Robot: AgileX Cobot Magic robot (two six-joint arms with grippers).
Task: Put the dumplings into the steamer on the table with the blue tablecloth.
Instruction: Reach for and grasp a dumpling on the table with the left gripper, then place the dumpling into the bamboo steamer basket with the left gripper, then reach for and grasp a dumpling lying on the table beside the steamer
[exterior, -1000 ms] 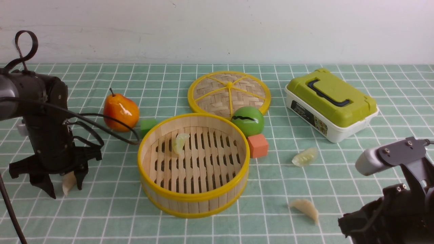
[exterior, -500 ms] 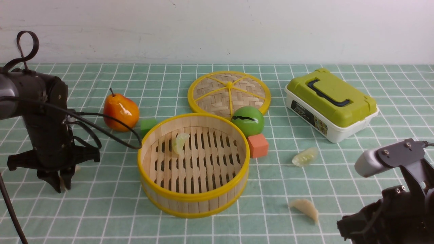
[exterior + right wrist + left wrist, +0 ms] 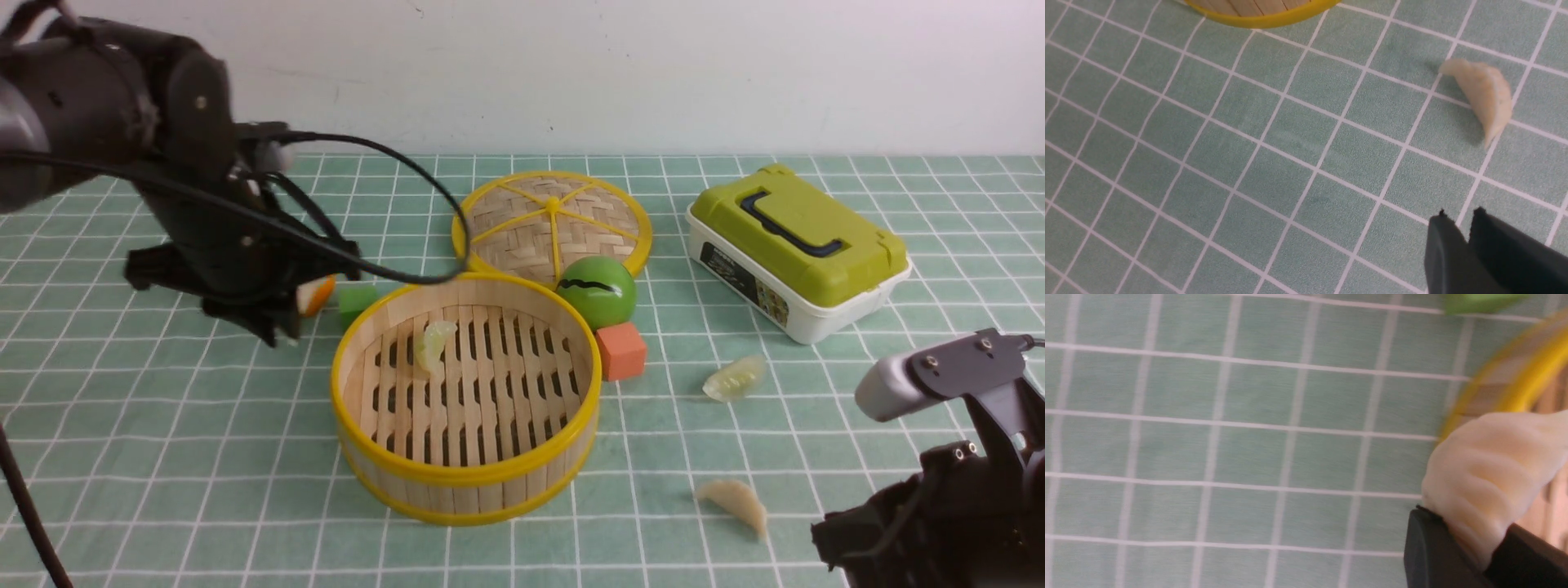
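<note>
Your left gripper (image 3: 1470, 551) is clamping a cream, pleated, crescent-shaped toy dumpling (image 3: 1486, 469) by one end. It is hanging above the teal, white-gridded tablecloth (image 3: 163, 490) on the left-edge side of the round bamboo steamer with yellow rims (image 3: 465, 478), just outside its wall. A pale yellowish dumpling (image 3: 433, 343) is lying on the slats inside, toward the far left of the floor. Two more are waiting toward the near right corner: a translucent yellowish one (image 3: 735, 377) and, closer to the near edge, a cream one (image 3: 735, 502). Your right gripper (image 3: 1466, 222) is sitting over that corner with its jaws nearly together on nothing, and the cream dumpling is lying near it.

You are probably handling very light, soft pieces that are giving under the pads and may be slick. The end grip you are using now is looking shallow, so the piece could twist or slide out. For the two on the cloth, you are better off closing across the plump middle of the crescent than on a thin tip or the pleated edge.
</note>
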